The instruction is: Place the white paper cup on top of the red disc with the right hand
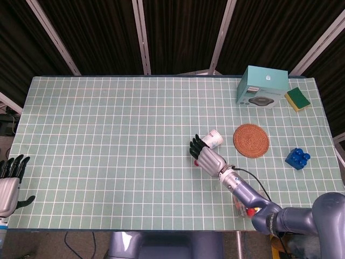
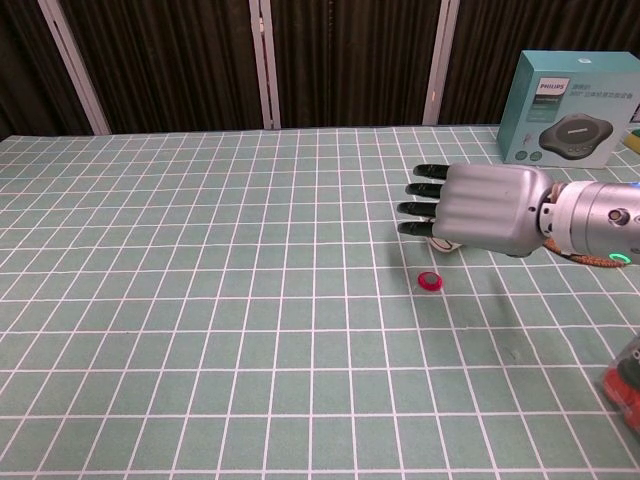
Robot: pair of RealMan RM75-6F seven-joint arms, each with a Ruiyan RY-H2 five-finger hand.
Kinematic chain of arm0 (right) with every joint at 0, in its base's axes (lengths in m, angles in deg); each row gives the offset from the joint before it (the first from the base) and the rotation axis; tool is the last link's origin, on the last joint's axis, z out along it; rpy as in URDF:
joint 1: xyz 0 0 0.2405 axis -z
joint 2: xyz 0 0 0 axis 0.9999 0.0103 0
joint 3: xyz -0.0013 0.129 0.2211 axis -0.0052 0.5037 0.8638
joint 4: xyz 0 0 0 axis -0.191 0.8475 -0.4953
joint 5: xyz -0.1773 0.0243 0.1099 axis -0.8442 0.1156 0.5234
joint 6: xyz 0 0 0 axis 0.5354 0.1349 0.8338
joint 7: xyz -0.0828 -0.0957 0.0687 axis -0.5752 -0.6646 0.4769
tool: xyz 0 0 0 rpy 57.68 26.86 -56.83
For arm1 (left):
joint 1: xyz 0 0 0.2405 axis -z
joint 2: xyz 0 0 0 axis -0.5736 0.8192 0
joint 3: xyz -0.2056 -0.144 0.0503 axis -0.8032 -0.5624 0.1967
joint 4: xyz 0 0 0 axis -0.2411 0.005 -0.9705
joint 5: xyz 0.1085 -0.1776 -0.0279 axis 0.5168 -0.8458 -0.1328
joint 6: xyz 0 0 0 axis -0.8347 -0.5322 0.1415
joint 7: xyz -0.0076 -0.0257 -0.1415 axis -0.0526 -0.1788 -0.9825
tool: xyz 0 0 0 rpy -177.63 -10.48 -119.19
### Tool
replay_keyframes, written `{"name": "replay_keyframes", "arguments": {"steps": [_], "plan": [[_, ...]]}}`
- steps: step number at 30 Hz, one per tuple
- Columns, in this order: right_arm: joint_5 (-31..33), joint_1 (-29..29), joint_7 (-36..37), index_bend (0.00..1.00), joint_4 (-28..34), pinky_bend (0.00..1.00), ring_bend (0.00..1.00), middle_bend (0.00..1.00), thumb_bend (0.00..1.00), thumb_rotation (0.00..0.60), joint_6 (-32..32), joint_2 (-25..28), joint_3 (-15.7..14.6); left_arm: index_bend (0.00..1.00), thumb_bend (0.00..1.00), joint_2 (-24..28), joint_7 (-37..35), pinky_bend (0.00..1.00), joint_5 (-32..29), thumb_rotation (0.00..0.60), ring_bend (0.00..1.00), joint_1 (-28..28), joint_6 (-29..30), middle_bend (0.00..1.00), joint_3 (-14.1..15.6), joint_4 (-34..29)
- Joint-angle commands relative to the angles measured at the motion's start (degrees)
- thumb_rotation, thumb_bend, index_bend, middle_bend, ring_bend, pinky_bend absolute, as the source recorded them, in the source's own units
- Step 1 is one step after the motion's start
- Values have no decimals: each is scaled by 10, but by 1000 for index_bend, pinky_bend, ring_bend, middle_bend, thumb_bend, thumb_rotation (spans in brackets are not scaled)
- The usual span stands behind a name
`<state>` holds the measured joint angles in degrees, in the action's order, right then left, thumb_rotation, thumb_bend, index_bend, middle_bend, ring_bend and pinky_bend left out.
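Observation:
My right hand (image 1: 206,155) is down at the middle of the table, its back toward the chest camera, and holds the white paper cup (image 1: 213,138) tilted against its far side. In the chest view only a sliver of the cup (image 2: 441,243) shows under the right hand (image 2: 480,208). The small red disc (image 2: 429,281) lies flat on the cloth, just in front of and below the fingers. In the head view the disc (image 1: 195,163) peeks out at the hand's edge. My left hand (image 1: 11,183) hovers at the table's near left corner, fingers apart and holding nothing.
A teal Philips box (image 1: 262,86) and a yellow-green sponge (image 1: 297,99) sit at the far right. A round woven coaster (image 1: 251,140) lies right of the cup, a blue brick (image 1: 297,158) beyond it. A red-and-clear object (image 2: 625,385) stands near the front right edge.

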<state>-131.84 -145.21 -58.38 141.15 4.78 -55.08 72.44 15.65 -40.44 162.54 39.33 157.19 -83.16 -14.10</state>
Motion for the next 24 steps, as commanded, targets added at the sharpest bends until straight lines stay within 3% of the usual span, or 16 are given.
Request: {"name": "replay_keyframes", "arguments": {"steps": [1,9,16,19,24], "plan": [[-12,-4,-1,0,-39,46,0,0,110,600,-10,-21,4,0,0,0,0,0,-2,600,0,1,-2,0,0,0],[-4,-3,0,0,-87,95,0,0,121,600,-30,-45,13,0,0,2,-3,0,-5,600,0,3,-6,0,-1,1],[-27,4,2,0,-121,206,0,17,162,600,-30,-61,4,0,0,4,-6,0,-5,600,0,4,-9,0,1,-1],[-42,7,7,10,-139,319,18,136,222,600,-28,-69,2,0,0,4,-6,0,-4,600,0,4,-8,0,1,-2],[-77,12,50,203,-164,471,218,397,381,600,-24,-78,0,0,0,5,-7,0,-4,600,0,3,-7,0,2,-2]]}}
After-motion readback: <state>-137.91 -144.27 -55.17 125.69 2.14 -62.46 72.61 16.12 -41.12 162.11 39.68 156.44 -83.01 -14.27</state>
